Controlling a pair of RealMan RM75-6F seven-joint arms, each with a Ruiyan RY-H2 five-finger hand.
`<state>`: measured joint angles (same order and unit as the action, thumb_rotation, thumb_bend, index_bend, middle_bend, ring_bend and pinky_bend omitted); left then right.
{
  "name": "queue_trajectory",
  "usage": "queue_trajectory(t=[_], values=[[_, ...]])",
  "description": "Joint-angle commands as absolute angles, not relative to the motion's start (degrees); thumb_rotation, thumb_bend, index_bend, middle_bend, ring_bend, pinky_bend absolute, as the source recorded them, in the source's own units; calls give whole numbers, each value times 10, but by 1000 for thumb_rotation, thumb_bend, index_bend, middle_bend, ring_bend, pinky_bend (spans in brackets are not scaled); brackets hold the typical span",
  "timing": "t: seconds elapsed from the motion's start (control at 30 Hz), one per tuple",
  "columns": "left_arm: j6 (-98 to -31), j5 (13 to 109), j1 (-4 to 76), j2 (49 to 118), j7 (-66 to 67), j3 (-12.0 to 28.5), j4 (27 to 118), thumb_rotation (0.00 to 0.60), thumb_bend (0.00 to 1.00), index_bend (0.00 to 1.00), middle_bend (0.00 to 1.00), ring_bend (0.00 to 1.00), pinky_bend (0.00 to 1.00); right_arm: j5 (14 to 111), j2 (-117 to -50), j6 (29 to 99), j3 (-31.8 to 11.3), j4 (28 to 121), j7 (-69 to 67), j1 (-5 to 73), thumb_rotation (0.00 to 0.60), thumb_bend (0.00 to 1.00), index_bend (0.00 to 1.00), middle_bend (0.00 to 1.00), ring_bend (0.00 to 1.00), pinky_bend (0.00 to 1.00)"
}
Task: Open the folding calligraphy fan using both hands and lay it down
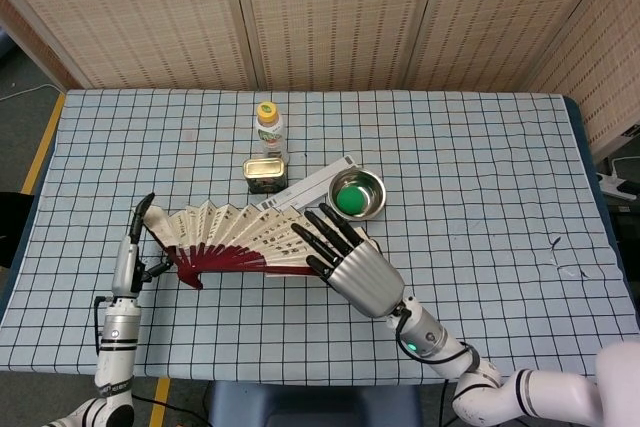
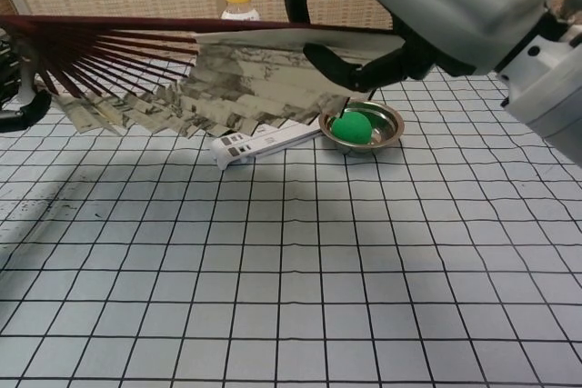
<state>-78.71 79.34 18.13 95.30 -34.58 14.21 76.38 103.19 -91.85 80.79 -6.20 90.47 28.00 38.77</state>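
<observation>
The calligraphy fan [image 1: 245, 242] is spread wide, with dark red ribs [image 1: 222, 260] and an ink-painted paper leaf. It lies nearly level above the table; the chest view shows it almost edge-on [image 2: 245, 79]. My right hand [image 1: 350, 262] grips the fan's right end, fingers on top and thumb [image 2: 350, 65] underneath. My left hand [image 1: 140, 242] holds the fan's left outer stick near the table's left edge, and in the chest view only its dark fingers [image 2: 20, 111] show at the frame's edge.
Behind the fan stand a yellow-capped bottle [image 1: 267, 127] and a small tin [image 1: 265, 174]. A long white box [image 2: 264, 141] lies partly under the fan. A metal bowl [image 1: 374, 204] with a green ball [image 2: 351, 127] sits beside it. The checked cloth [image 1: 480, 167] covers the table.
</observation>
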Motion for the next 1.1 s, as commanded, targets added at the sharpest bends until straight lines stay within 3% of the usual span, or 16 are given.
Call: queue_trajectory(t=[0.03, 0.2, 0.33, 0.47, 0.73, 0.87, 1.1], values=[[-766, 803, 176, 940, -334, 111, 735, 600, 494, 0, 0, 0, 17, 1042, -919, 809, -38, 879, 280, 372, 600, 711, 474, 142, 0, 0], [-735, 822, 172, 932, -335, 65, 681, 600, 466, 0, 0, 0, 2, 1049, -925, 815, -12, 822, 271, 349, 600, 677, 259, 107, 0, 0], [-719, 842, 166, 914, -358, 32, 654, 600, 458, 0, 0, 0, 0, 1022, -920, 793, -1, 814, 263, 334, 600, 533, 16, 17, 0, 0], [-714, 859, 161, 892, -374, 10, 642, 600, 458, 0, 0, 0, 0, 998, -901, 769, 9, 834, 265, 321, 600, 416, 0, 0, 0, 0], [-719, 862, 148, 883, -357, -5, 590, 600, 455, 0, 0, 0, 0, 973, -852, 738, 38, 869, 294, 290, 598, 334, 0, 0, 0, 0], [-716, 867, 146, 885, -354, -13, 560, 600, 445, 0, 0, 0, 0, 939, -824, 697, 44, 889, 323, 286, 561, 255, 0, 0, 0, 0], [-668, 905, 150, 848, -257, -72, 567, 600, 431, 0, 0, 0, 3, 894, -791, 652, 44, 919, 354, 282, 553, 207, 0, 0, 0, 0]])
